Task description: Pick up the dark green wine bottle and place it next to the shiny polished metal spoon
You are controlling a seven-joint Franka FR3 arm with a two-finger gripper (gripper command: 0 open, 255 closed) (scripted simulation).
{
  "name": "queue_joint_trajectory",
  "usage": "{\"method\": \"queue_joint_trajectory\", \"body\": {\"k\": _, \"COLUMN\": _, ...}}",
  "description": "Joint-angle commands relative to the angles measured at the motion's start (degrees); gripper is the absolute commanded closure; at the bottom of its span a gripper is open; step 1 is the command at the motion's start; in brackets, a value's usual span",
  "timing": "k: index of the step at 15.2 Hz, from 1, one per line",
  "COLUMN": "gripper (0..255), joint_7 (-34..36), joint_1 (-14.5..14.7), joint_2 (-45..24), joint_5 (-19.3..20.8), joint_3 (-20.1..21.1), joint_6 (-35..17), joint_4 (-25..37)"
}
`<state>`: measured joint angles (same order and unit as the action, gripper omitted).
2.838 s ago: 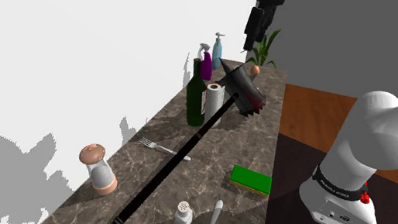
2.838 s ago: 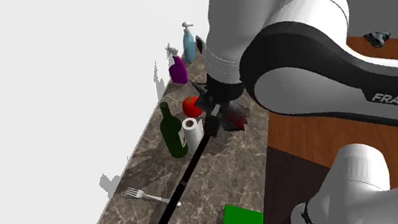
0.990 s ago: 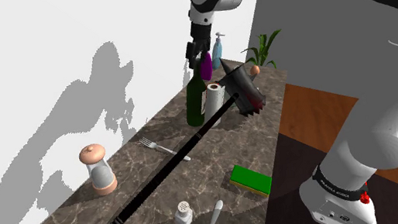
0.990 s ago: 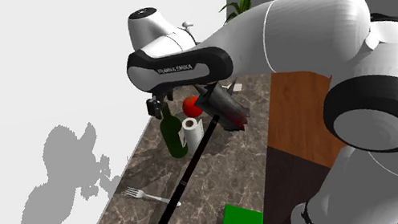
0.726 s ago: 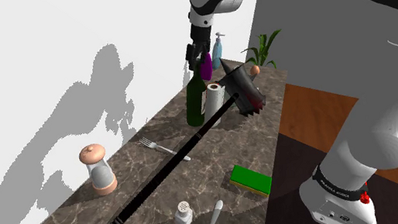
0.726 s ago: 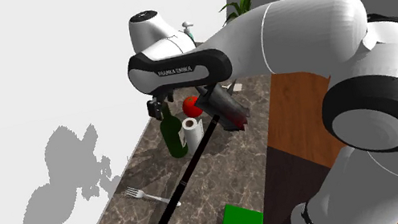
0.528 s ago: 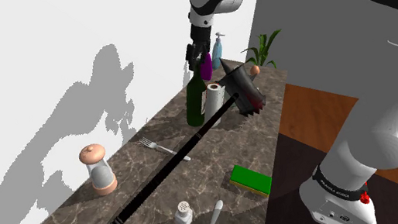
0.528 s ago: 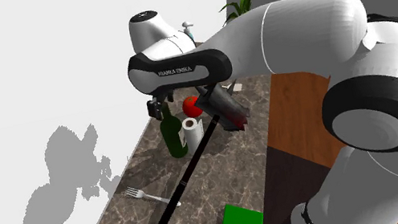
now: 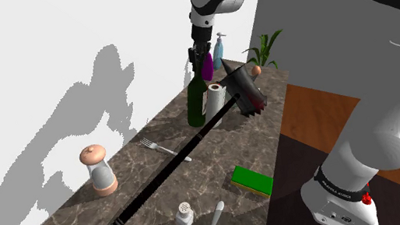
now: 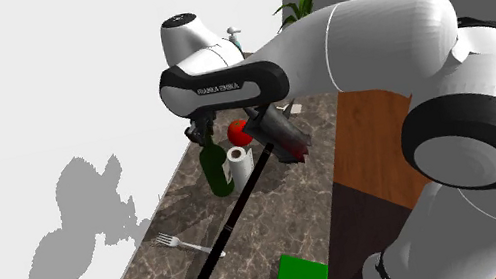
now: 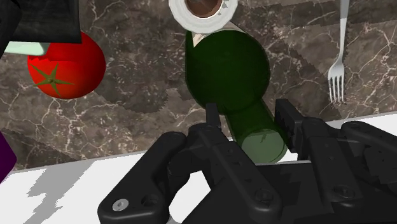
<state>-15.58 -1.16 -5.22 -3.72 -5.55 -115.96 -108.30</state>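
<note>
The dark green wine bottle (image 9: pixel 196 100) stands upright on the marble counter (image 9: pixel 146 200), near the wall and beside a white paper roll (image 9: pixel 215 98). My gripper (image 9: pixel 198 56) comes down on it from above, and its fingers clasp the bottle's neck (image 11: pixel 257 133) on both sides. In the second exterior view the gripper (image 10: pixel 201 130) sits right on top of the bottle (image 10: pixel 215 174). In the wrist view the gripper (image 11: pixel 251 121) has the bottle's body (image 11: pixel 226 70) beyond it. The metal spoon (image 9: pixel 213 222) lies at the counter's near end, beside a salt shaker (image 9: pixel 184 215).
A tomato (image 11: pixel 67 63), a dark tilted object (image 9: pixel 247 90), a purple spray bottle (image 9: pixel 207 66) and a blue dispenser (image 9: pixel 219 50) crowd the bottle. A fork (image 9: pixel 162 148), a pepper mill (image 9: pixel 100 171) and a green block (image 9: pixel 251 180) lie along the counter. A black hammer handle runs lengthwise.
The fingers have closed on the bottle's neck; earlier they stood apart around it. The arm has come down to the bottle; the bottle has not moved.
</note>
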Motion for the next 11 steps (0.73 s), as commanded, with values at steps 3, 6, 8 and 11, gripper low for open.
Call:
{"method": "queue_joint_trajectory", "body": {"k": 3, "gripper": 255, "joint_7": 0.00, "joint_1": 0.00, "joint_2": -0.02, "joint_5": 0.00, "joint_3": 0.00, "joint_6": 0.00, "joint_4": 0.00}}
{"method": "queue_joint_trajectory", "body": {"k": 6, "gripper": 255, "joint_7": 0.15, "joint_1": 0.00, "joint_2": 0.50, "joint_5": 0.12, "joint_3": -0.02, "joint_6": 2.20, "joint_4": 1.68}}
{"method": "queue_joint_trajectory", "body": {"k": 8, "gripper": 255, "joint_7": 0.25, "joint_1": -0.01, "joint_2": 0.77, "joint_5": 0.18, "joint_3": -0.03, "joint_6": 3.68, "joint_4": 2.90}}
{"method": "queue_joint_trajectory", "body": {"k": 11, "gripper": 255, "joint_7": 0.39, "joint_1": -0.01, "joint_2": 1.10, "joint_5": 0.27, "joint_3": -0.04, "joint_6": 5.91, "joint_4": 4.81}}
